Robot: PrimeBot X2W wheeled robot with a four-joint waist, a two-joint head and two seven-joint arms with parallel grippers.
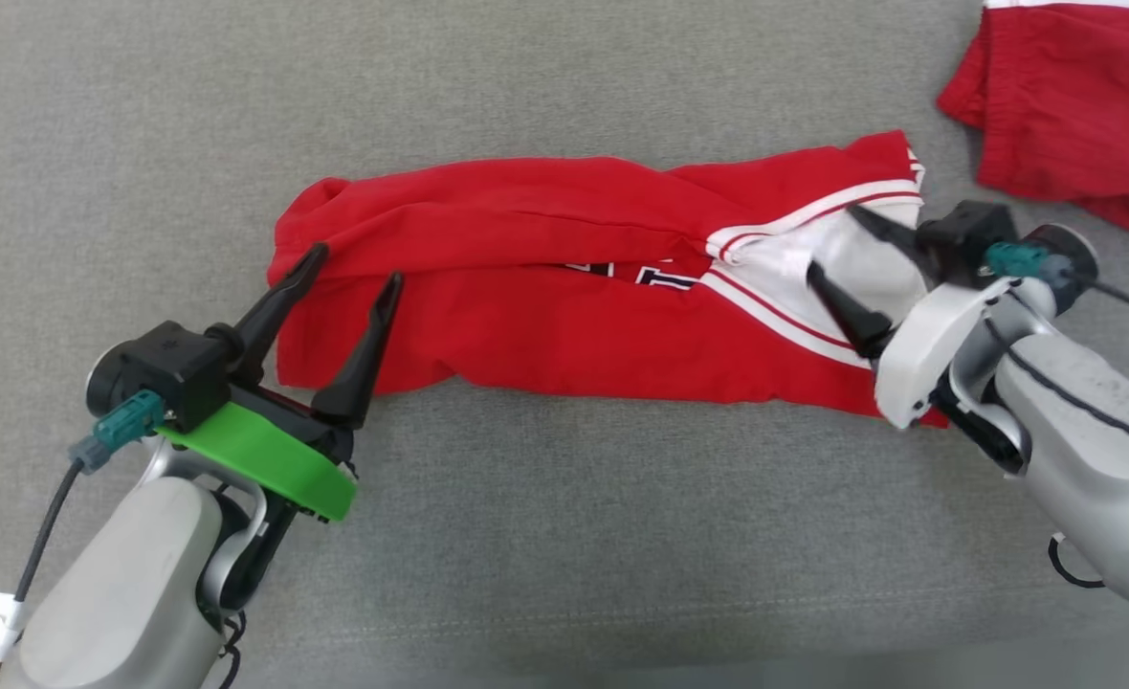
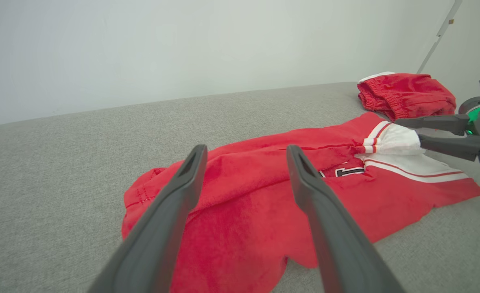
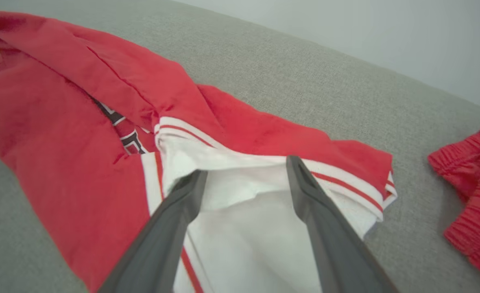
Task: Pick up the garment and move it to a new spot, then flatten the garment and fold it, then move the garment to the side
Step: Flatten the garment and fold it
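Observation:
The garment [image 1: 545,287] is a red top with white and red striped trim and dark lettering, lying folded lengthwise across the grey surface [image 1: 564,536]. Over its left end hovers my left gripper [image 1: 354,263], open, with nothing between its fingers. My right gripper [image 1: 832,244] is open above the white panel at the garment's right end, holding nothing. The left wrist view looks along the garment [image 2: 264,199] with the left gripper [image 2: 246,150] open above it and the right gripper [image 2: 406,130] at its far end. In the right wrist view the right gripper [image 3: 246,165] spreads over the white cloth [image 3: 244,228].
A second red garment [image 1: 1081,105] with a white edge lies crumpled at the back right, also seen as a red garment [image 2: 406,95] in the left wrist view and as red cloth [image 3: 476,191] in the right wrist view. A pale wall [image 2: 183,44] rises behind the surface.

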